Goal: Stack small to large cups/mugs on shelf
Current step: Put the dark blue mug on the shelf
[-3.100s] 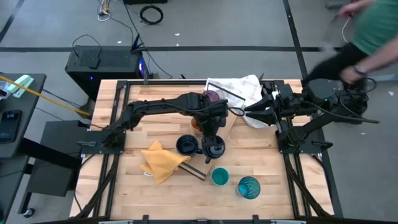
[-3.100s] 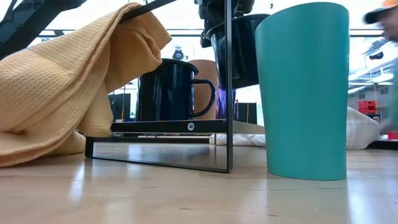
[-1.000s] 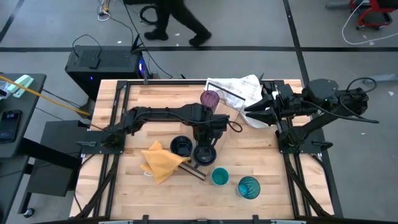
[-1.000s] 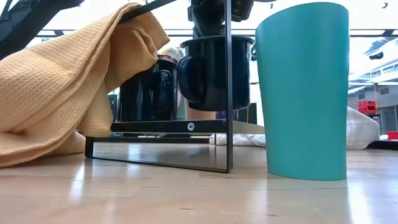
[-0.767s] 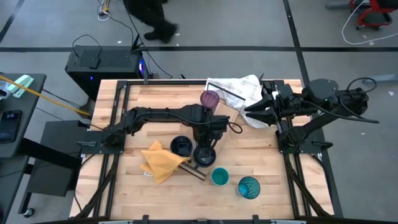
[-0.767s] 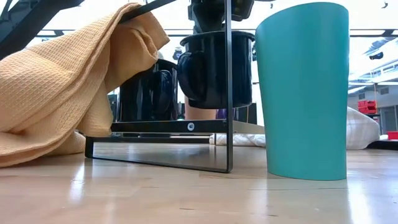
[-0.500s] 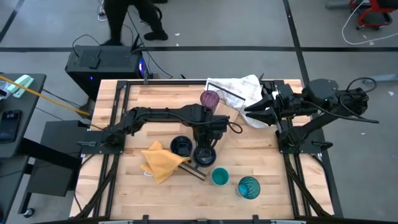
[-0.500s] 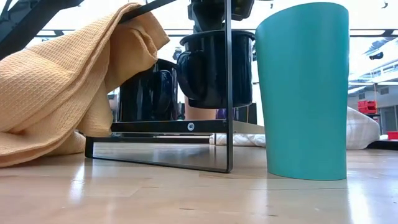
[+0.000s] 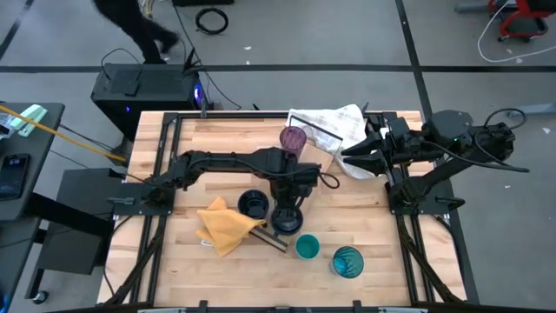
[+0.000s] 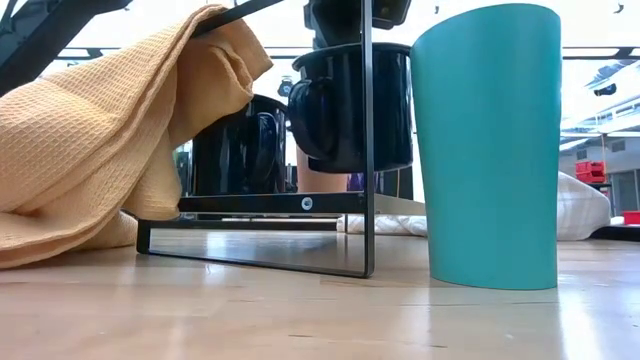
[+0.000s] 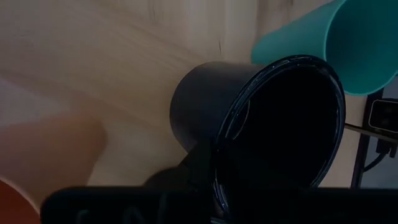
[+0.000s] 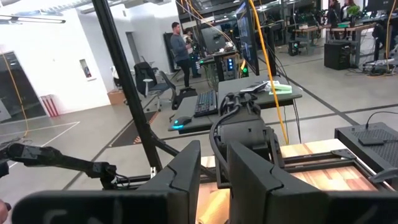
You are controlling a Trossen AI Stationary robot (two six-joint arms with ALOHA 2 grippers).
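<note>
**Navy mug held by its rim above the shelf frame**

The dark navy mug (image 10: 350,105) hangs clear of the table, just beside the second navy mug (image 9: 253,204) and near the small teal cup (image 9: 306,248). It looks like enamelled metal: rigid, fairly light, glossy and probably slippery, so a pinch on the rim wall can let it swing; the handle, pointing towards the other mug, would steady it better. The left gripper (image 9: 289,193) reaches out over mid-table, pointing down, its fingers closed tight on the mug's rim. The right gripper (image 12: 214,168) waits at the table's right edge by the white towel (image 9: 334,126), fingers parted a little, holding nothing.
</note>
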